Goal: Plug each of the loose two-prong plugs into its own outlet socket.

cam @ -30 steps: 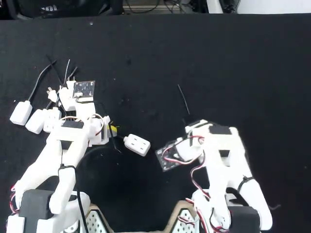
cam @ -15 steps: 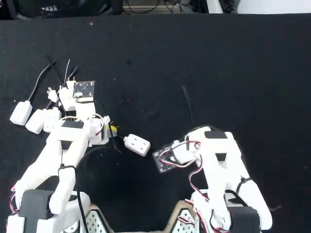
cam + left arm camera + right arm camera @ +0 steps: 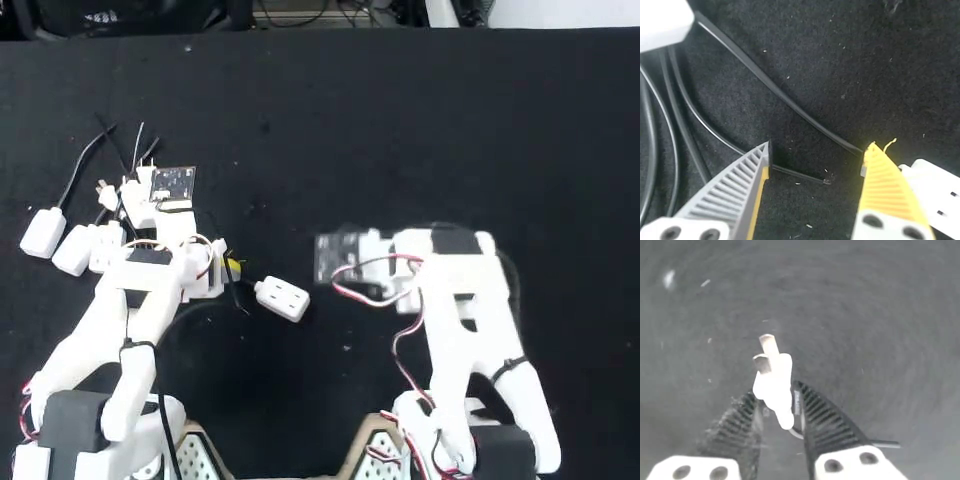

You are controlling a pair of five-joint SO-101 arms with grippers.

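From the high view you've got the black worktop (image 3: 420, 130) with the left arm (image 3: 130, 300) reaching in from the lower left. Its yellow fingertip (image 3: 232, 267) sits just beside the white outlet block (image 3: 282, 298), which lies flat about mid-worktop. Off at the left edge there's a bunch of white plug blocks (image 3: 75, 250) with thin black cords (image 3: 80, 165) fanning out behind them. Your right arm (image 3: 455, 300) comes up from the lower right, with its wrist end turned toward the middle, near the outlet block but not touching it. In the left wrist view the left hand (image 3: 817, 150) is spread wide over the cloth, grey ribbed finger (image 3: 735, 190) on one side and yellow finger (image 3: 885, 185) on the other. It's pinching nothing. A thin black cord (image 3: 780, 95) runs across between the fingers, and the outlet block (image 3: 935, 200) is right up against the outer side of the yellow finger, slots showing. Another white block (image 3: 662, 22) pokes in at the corner. In the right wrist view the right hand (image 3: 774, 392) is clamped on a white two-prong plug (image 3: 772, 380), with the prongs (image 3: 765, 350) sticking out past the fingertips and pointing away, up off the worktop.
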